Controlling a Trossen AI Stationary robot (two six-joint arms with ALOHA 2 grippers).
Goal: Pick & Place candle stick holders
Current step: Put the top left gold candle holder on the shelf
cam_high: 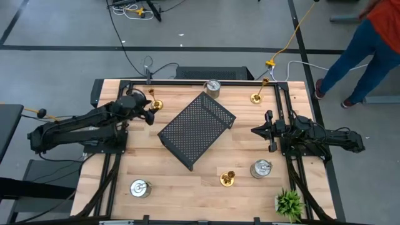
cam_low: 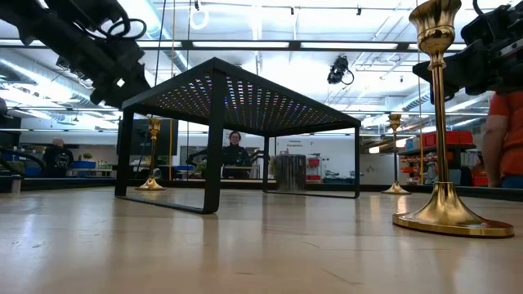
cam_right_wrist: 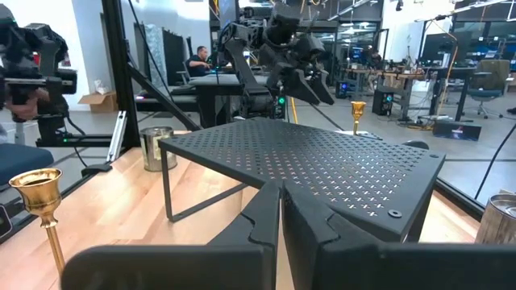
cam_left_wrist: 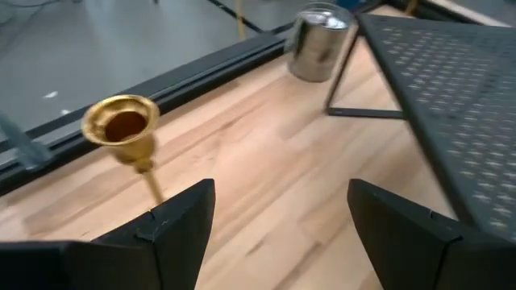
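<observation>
Three gold candle stick holders stand upright on their round bases: one at the far left (cam_high: 155, 105), one at the far right (cam_high: 256, 97), one near the front (cam_high: 227, 179). Three squat silver cans sit at the far middle (cam_high: 212, 87), front right (cam_high: 260, 168) and front left (cam_high: 140, 188). My left gripper (cam_high: 150, 117) hangs open just beside the far-left gold holder (cam_left_wrist: 121, 125), whose stem stands outside the fingers, next to one of them (cam_left_wrist: 181, 221). My right gripper (cam_high: 259, 130) waits shut at the table's right, level (cam_right_wrist: 280, 217).
A black perforated tray (cam_high: 197, 131) stands upright on its legs in the table's middle, between the two arms. A small green plant (cam_high: 289, 203) sits at the front right corner. A person (cam_high: 369, 50) stands beyond the far right corner.
</observation>
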